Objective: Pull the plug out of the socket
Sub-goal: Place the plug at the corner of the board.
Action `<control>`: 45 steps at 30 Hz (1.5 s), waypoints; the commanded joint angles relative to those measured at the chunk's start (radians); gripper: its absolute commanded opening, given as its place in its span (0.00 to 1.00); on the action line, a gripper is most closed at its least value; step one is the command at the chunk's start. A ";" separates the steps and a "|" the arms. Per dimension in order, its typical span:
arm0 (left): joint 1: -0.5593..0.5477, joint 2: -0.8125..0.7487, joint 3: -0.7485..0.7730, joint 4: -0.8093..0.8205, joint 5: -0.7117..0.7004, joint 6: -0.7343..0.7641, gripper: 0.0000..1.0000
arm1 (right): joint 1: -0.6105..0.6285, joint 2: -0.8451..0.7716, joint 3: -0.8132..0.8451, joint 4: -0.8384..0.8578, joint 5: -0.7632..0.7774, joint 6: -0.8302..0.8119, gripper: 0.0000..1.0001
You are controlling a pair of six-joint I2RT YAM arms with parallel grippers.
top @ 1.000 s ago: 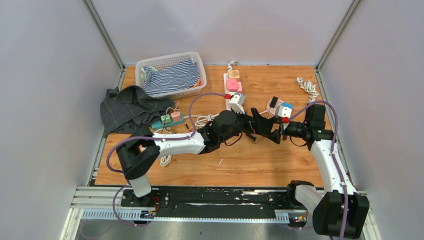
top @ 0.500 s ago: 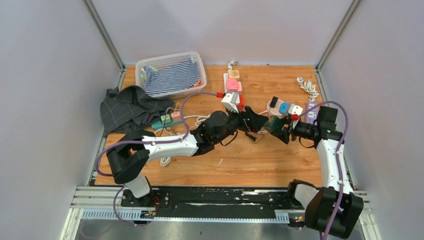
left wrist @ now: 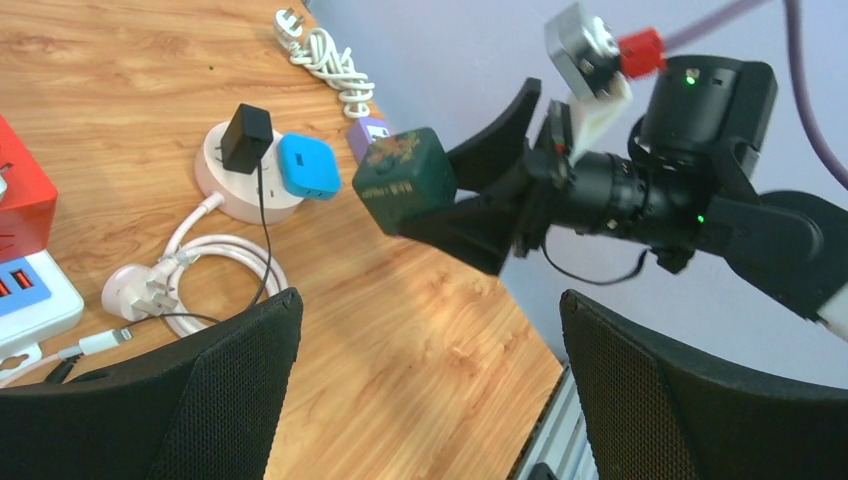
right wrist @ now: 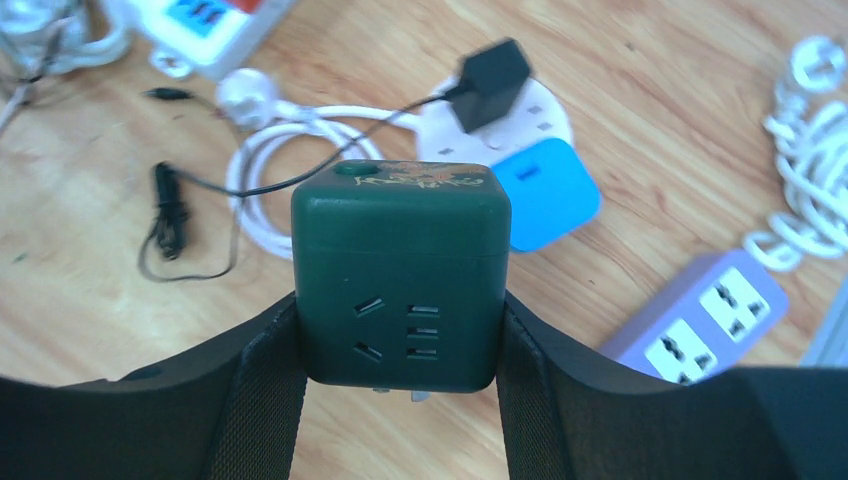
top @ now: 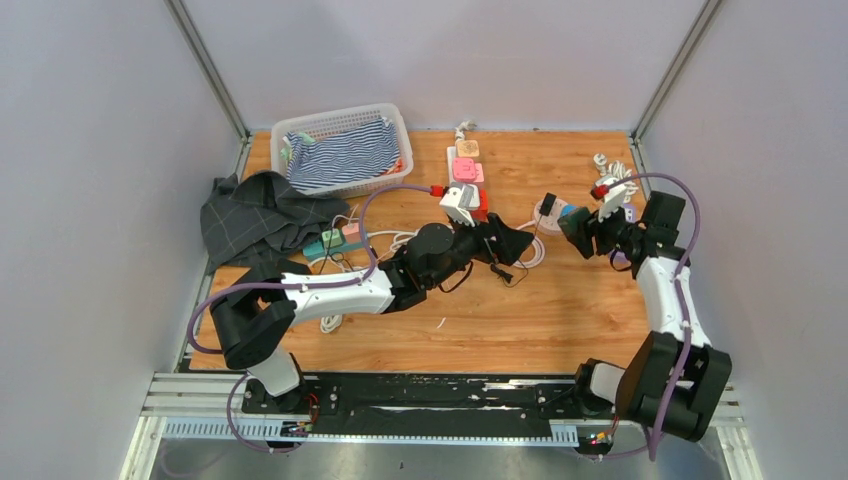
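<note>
A dark green cube plug (right wrist: 400,270) with metal prongs under it hangs clear of the table, with my right gripper (right wrist: 400,305) shut on its two sides. From above the green cube plug (top: 572,222) shows at the right gripper (top: 578,228), near the right edge of the table. Below it on the wood sits a round white socket (right wrist: 548,112) that holds a black adapter (right wrist: 495,70) and a blue plug (right wrist: 545,195). My left gripper (left wrist: 430,300) stands wide open and empty, left of the cube (left wrist: 405,180).
A purple power strip (right wrist: 700,310) and a coiled white cable (top: 615,175) lie by the right edge. A red and white strip (top: 465,170) lies at the back middle. A looped white cord (left wrist: 200,270) lies near the socket. Basket (top: 335,113) and dark cloth (top: 255,215) are at the left.
My right gripper has carried the green cube right and back, away from the left gripper. The left arm drew back a little to the left, then held still.
</note>
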 commanded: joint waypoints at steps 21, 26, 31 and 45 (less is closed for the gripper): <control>-0.007 0.001 -0.022 0.098 0.018 0.111 1.00 | 0.024 0.586 0.494 0.123 0.580 0.457 0.00; -0.007 0.004 -0.020 0.098 0.017 0.114 1.00 | 0.025 0.634 0.516 0.099 0.590 0.478 0.00; -0.008 0.004 -0.020 0.098 0.017 0.114 1.00 | 0.037 0.698 0.562 0.055 0.580 0.469 0.00; -0.008 0.027 -0.009 0.096 0.026 0.116 1.00 | 0.063 0.801 0.655 -0.014 0.626 0.449 0.15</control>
